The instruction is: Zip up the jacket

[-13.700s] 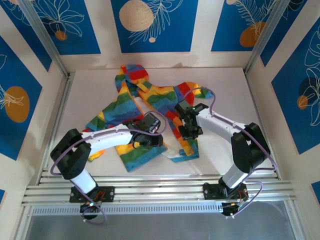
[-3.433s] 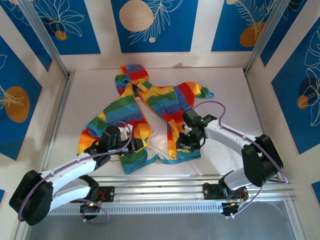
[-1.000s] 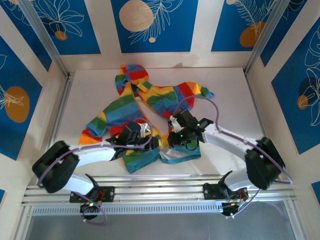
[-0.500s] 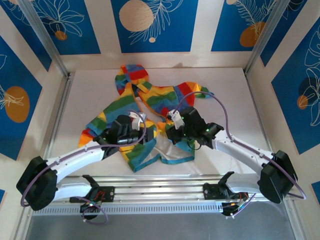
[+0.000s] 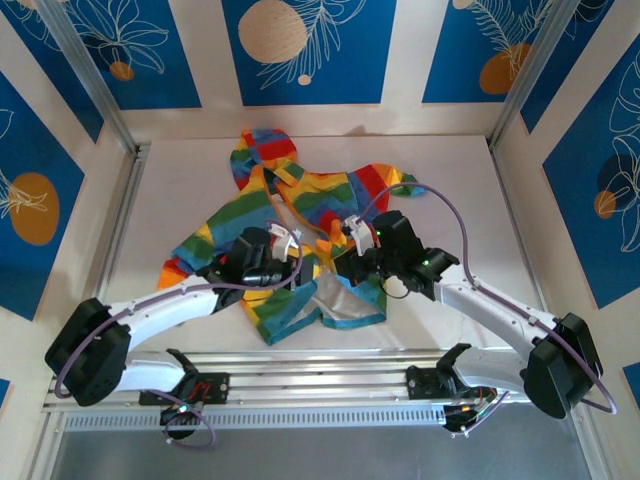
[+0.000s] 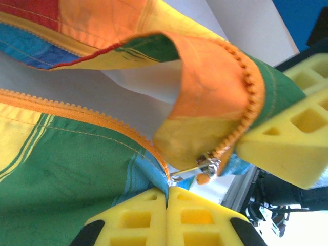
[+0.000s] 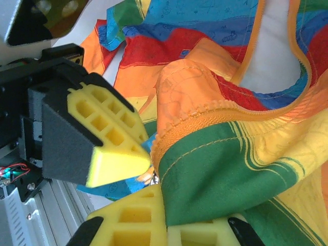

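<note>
The small rainbow-striped hooded fabric jacket (image 5: pixel 300 195) lies open on the white table (image 5: pixel 460 190). The left tool (image 5: pixel 288 262) and right tool (image 5: pixel 345 262) each pinch a bottom front edge, close together. Its orange zipper (image 6: pixel 246 102) isn't joined, so I'd say all the zipping is left.

White links (image 5: pixel 170 298), black joints (image 5: pixel 90 345), purple cables (image 5: pixel 455 215) — yellow gridded foam fingers (image 6: pixel 148 225).
</note>
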{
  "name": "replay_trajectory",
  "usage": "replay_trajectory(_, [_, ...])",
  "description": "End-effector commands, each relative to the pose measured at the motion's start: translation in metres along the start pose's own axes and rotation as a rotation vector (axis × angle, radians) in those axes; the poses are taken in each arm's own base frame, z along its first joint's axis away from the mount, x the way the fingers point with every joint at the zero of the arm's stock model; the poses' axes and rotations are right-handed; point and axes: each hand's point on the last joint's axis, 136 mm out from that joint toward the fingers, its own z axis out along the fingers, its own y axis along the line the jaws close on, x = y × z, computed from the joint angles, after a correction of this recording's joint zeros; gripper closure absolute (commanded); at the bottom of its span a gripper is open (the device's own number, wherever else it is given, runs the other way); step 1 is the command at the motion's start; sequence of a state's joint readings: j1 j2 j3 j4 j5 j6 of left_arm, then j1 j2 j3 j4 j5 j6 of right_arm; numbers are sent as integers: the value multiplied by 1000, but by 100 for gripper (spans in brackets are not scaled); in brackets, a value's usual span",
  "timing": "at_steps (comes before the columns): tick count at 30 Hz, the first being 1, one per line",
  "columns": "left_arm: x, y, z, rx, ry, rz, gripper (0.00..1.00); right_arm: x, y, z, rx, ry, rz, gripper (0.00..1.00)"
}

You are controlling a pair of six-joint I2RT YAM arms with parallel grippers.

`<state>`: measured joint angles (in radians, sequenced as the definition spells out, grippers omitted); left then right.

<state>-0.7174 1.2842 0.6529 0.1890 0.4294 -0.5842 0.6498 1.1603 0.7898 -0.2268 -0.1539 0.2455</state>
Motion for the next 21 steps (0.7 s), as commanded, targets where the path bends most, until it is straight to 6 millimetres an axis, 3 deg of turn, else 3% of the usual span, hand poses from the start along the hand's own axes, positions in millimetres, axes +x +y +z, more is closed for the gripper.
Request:
replay_trajectory(1, [-20, -33, -12, 120, -47, 54, 100, -7, -1, 0, 0, -29, 10, 100])
replay_trajectory(5, [-21, -45, -31, 143, -78, 43, 100, -3, -22, 6, 102, 6, 53, 100])
replay_trajectory(8, [-20, -50, -44, 156, -113, 36, 100, -4, -22, 11, 92, 4, 52, 100])
replay_trajectory(16, [-20, -38, -53, 64, -114, 72, 100, -25, 6, 2, -79, -60, -5, 100])
replay_trajectory(21, [-51, -51, -59, 123, -298, 131, 100, -51, 32, -21, -209, -169, -66, 100])
